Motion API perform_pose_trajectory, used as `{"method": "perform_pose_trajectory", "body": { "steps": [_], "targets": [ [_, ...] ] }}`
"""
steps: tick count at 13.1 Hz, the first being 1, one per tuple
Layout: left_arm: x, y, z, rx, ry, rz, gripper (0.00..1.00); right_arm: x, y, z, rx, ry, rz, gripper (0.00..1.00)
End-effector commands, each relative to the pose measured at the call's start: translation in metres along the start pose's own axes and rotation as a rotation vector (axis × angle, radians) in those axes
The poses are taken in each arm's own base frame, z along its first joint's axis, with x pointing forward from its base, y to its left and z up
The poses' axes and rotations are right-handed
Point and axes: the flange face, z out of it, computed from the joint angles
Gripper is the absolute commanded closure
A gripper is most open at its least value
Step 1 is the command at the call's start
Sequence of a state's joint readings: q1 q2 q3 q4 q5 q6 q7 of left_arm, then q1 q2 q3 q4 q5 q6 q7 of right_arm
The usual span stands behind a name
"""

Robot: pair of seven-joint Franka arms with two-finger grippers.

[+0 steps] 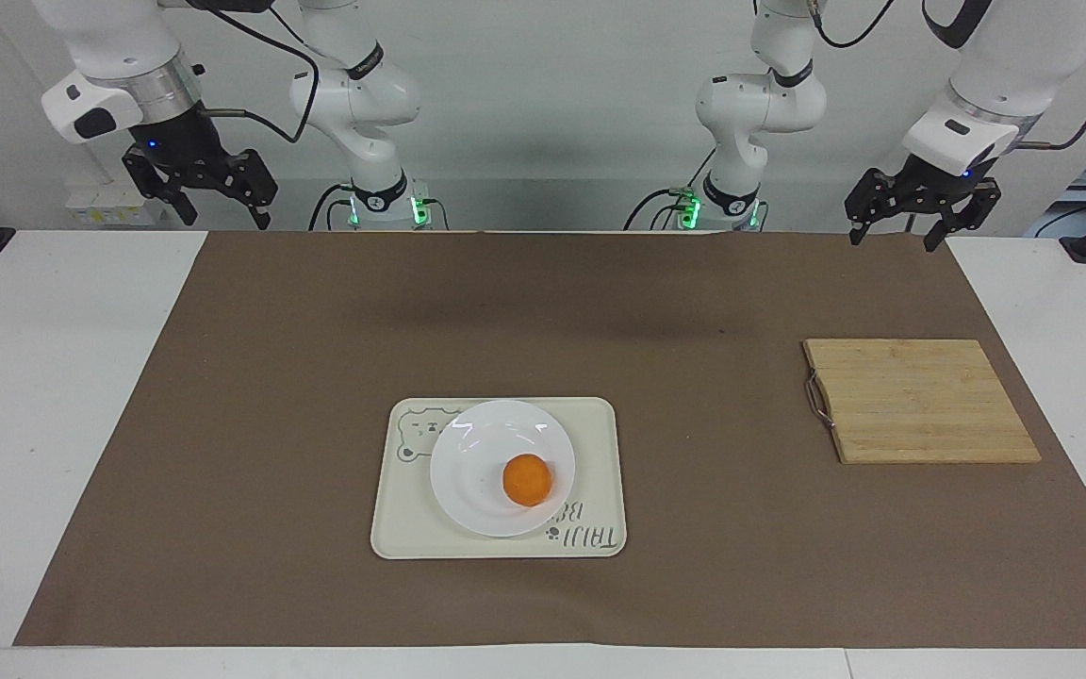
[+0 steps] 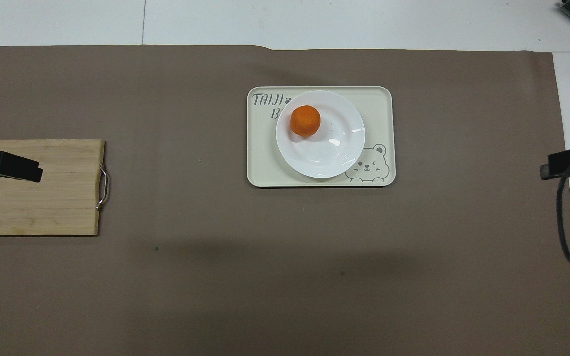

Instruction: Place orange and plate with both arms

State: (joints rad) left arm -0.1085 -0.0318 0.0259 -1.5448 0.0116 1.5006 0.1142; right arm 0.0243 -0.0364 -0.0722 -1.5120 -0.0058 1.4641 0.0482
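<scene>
Glossy white plate (image 1: pixel 502 467), matt brown mat (image 1: pixel 317 377), wooden board (image 1: pixel 920 401) with seemingly metal handle (image 1: pixel 816 400).

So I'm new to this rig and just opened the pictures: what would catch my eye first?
The bright orange stands out most: it sits in the glossy white plate, which rests on a cream tray with a bear drawing, mid-table on the brown mat. A bamboo cutting board lies toward the left arm's end. Both grippers hang open and empty in the air, the left gripper and the right gripper each at its own end.
</scene>
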Motion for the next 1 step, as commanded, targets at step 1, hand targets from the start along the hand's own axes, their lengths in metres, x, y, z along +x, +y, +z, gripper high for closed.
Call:
{"method": "perform_pose_trajectory", "body": {
  "steps": [1],
  "targets": [
    [-0.0055, -0.0016, -0.0053, 0.012, -0.004, 0.011, 0.0, 0.0015, -0.0013, -0.0033, 0.021, 0.003, 0.02, 0.0]
  ]
}}
